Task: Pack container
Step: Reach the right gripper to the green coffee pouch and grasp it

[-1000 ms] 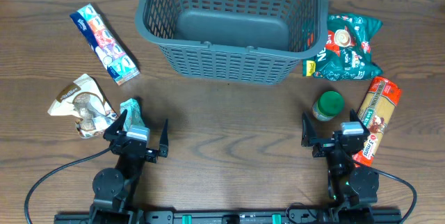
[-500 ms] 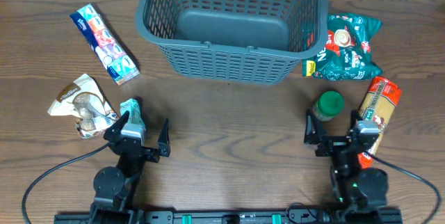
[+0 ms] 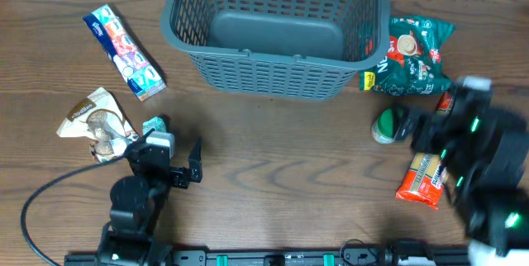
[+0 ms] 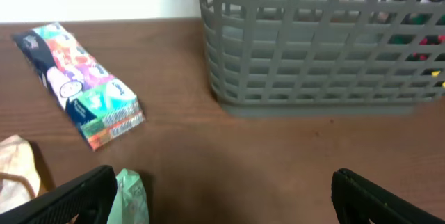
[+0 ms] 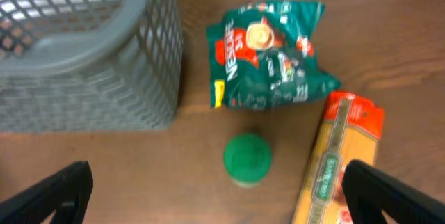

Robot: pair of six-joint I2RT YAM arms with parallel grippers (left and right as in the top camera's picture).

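The left fingers (image 4: 224, 182) stand wide apart and hold nothing. Well above the worktop (image 3: 273, 150), they have a teal packet (image 4: 128, 196) close against one of them, which makes it the nearest thing to take. The right fingers (image 5: 217, 186) are just as wide and empty. They hang above a jar (image 5: 247, 158) with a green lid that sits roughly between them, so it is probably their first target. In the overhead view that arm is blurred and its tips cannot be made out.

Outward on the left, a beige packet (image 3: 95, 124) lies near the teal one, and a blue packet (image 3: 124, 51) lies farther off, well apart from both. On the right, the pasta (image 5: 334, 161) lies just beside the jar. A green bag (image 5: 268, 53) lies beyond the jar, just beside the basket's right wall.

The basket (image 3: 273, 76) stands at the far middle of the worktop, and what shows of its bottom is bare. Set in the centre, it looks reachable by either arm, and the goods fall into a left share and a right share.

A bare strip of worktop runs from both pairs of fingers to the basket's front wall, so travel there looks free. The walls are tall, so each load will likely have to rise over the rim rather than slide in. The tight spot is the jar, hemmed in by the pasta and the bag, where wide fingers could nudge the pasta.
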